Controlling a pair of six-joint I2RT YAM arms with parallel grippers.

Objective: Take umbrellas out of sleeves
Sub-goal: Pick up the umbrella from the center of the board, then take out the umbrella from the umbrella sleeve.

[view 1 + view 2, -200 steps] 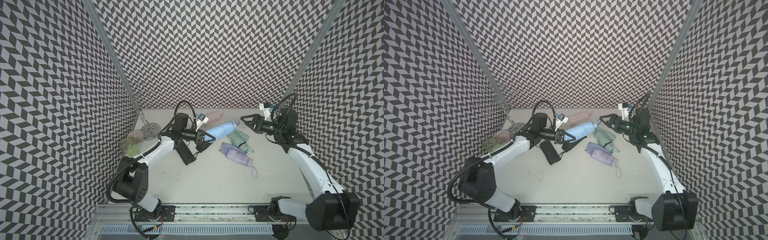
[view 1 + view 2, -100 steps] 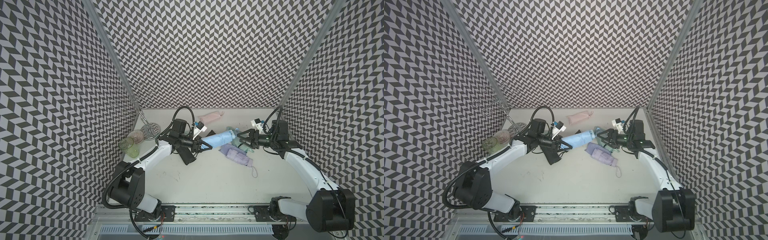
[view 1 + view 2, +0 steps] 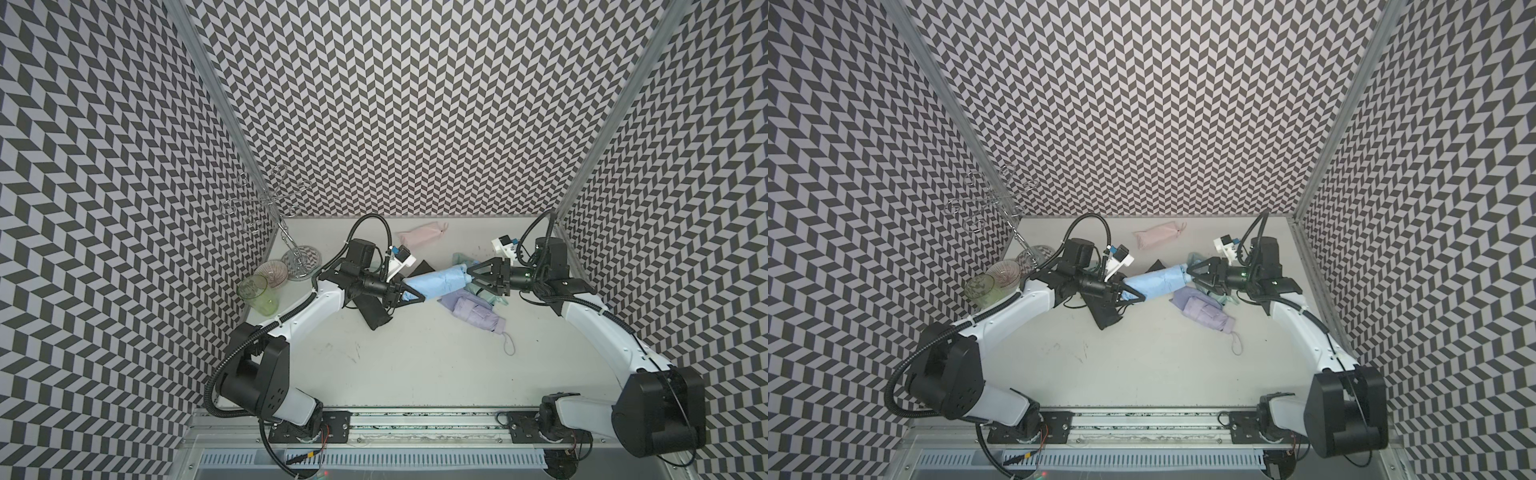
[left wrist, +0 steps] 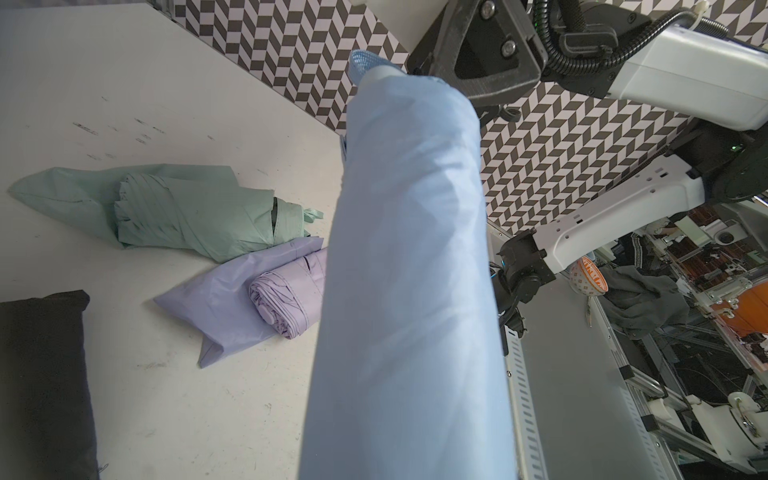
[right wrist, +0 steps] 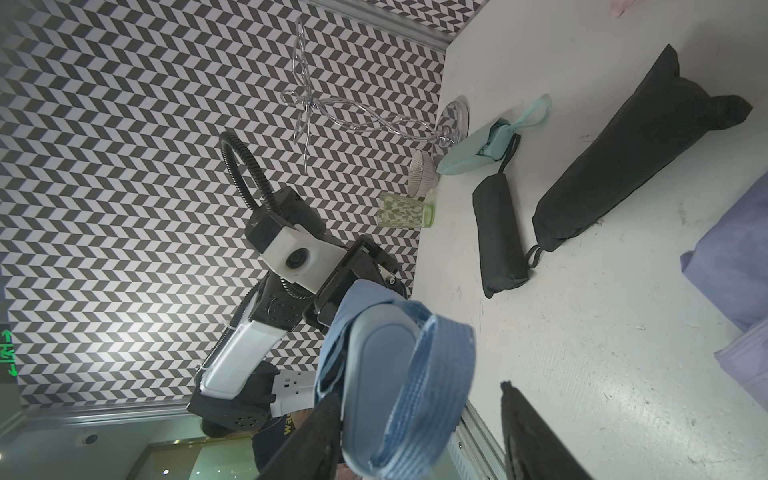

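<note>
Light-blue sleeved compact umbrella (image 3: 436, 281) hangs midair between both arms: left gripper (image 3: 413, 291) pinching one end, right gripper (image 3: 468, 277) spread around the handle (image 5: 374, 374), seemingly not biting yet. Clamp squarely, then pull straight apart.

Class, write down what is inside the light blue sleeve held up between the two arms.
A grey-blue handle with its wrist loop pokes out of the light blue sleeve. The umbrella's folded canopy is covered by the fabric.

R gripper (image 3: 469, 276): swung in from back-right; jaws narrower, straddling handle end.
lt-blue umbrella (image 3: 436, 281): shifted a bit frontward w/ L gripper (image 3: 409, 292).
</note>
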